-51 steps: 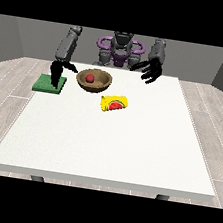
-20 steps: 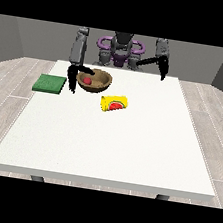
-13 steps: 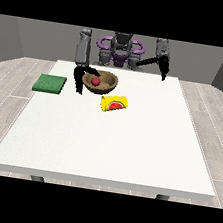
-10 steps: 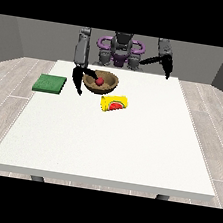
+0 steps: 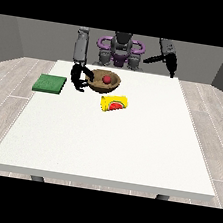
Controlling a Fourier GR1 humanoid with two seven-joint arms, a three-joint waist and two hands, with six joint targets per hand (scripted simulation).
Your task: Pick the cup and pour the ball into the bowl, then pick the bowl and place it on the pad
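I am seeing the green pad (image 5: 50,83) lying flat near the white table's (image 5: 108,148) left edge. Just right of it, the hand at the view's left (image 5: 79,79) is curling its fingers at the brown bowl's (image 5: 104,81) left rim. The red ball (image 5: 107,79) is sitting inside the bowl. The yellow cup (image 5: 114,104) is lying on its side just in front of the bowl. The hand at the view's right (image 5: 170,62) is hanging raised above the table's far edge, holding nothing; I cannot tell how its fingers lie.

The black hand at the view's left (image 5: 79,78) hides part of the brown wooden bowl's (image 5: 105,81) rim. Whether its fingers touch the rim is too small to tell. The white table (image 5: 108,143) hides the robot's lower body.
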